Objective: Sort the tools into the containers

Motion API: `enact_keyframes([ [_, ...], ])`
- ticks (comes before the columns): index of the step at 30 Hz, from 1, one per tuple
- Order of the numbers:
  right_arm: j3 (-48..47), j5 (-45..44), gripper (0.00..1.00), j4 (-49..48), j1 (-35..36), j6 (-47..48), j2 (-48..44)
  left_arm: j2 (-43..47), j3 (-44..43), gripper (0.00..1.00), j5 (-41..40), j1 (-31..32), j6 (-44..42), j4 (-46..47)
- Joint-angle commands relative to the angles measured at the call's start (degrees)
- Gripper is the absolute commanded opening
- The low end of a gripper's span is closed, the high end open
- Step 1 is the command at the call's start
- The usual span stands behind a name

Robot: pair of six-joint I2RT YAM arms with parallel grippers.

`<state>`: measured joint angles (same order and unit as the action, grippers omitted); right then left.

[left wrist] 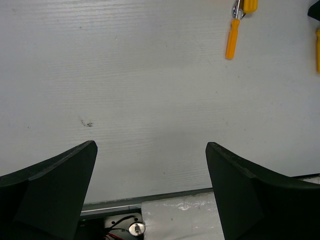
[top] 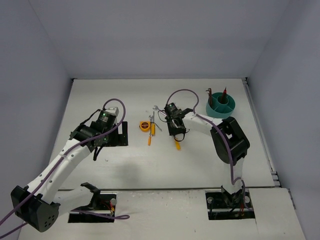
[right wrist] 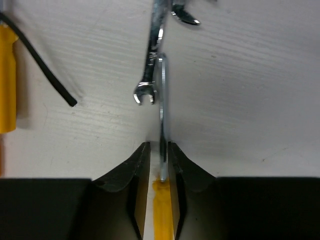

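Observation:
My right gripper (top: 176,134) (right wrist: 159,150) is down at the table with its jaws nearly together on either side of an orange-handled screwdriver (right wrist: 162,210), its silver shaft (right wrist: 162,100) running out ahead between the fingertips. Two silver wrenches (right wrist: 150,65) lie just beyond it. A dark thin rod (right wrist: 45,70) lies to the left. The teal cup (top: 221,106) at the back right holds two red-handled tools (top: 226,92). A round tape measure (top: 144,126) and another orange screwdriver (top: 149,138) (left wrist: 232,42) lie mid-table. My left gripper (top: 97,146) (left wrist: 150,145) is open and empty over bare table.
Grey walls enclose the white table on three sides. A dark cut-out (top: 116,137) lies under the left arm. The near table edge and a mounting plate with a bolt (left wrist: 134,228) show below the left fingers.

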<state>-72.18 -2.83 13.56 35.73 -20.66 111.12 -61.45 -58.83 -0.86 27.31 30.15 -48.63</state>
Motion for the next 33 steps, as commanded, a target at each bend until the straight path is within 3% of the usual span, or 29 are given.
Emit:
enact_keyframes([
  [1,-0.4,-4.1,0.07,5.6,0.4,-1.3,3.3,1.4,-1.8,0.88,0.2,0.3,-0.4,1.2],
  [3,-0.3,-4.3,0.0,6.0,0.4,-1.1,3.2,1.6,-1.6,0.88,0.1,0.3,-0.3,1.2],
  [9,-1.8,-3.6,0.0,6.3,-1.0,0.3,-3.5,1.7,-1.4,0.88,-0.2,0.3,-0.2,1.3],
  [15,-5.4,-5.2,0.0,6.0,-7.0,4.3,-15.7,0.8,-1.8,0.88,-0.2,0.3,-0.1,1.5],
  [21,-4.5,-7.1,0.0,0.1,-20.3,7.9,-26.8,-0.2,-3.2,0.88,-0.7,0.4,-1.2,2.1],
  [24,-2.2,-3.4,0.0,-5.6,-29.4,7.8,-29.3,-0.7,-3.6,0.88,-0.5,0.4,-1.7,2.4],
  [28,-0.4,2.8,0.0,-14.9,-38.7,9.9,-29.8,-0.9,-3.3,0.88,0.0,0.5,-1.9,3.3],
  [33,-3.2,10.9,0.0,-23.5,-45.2,14.9,-25.3,-0.5,-2.3,0.88,0.5,0.7,-2.0,4.0],
])
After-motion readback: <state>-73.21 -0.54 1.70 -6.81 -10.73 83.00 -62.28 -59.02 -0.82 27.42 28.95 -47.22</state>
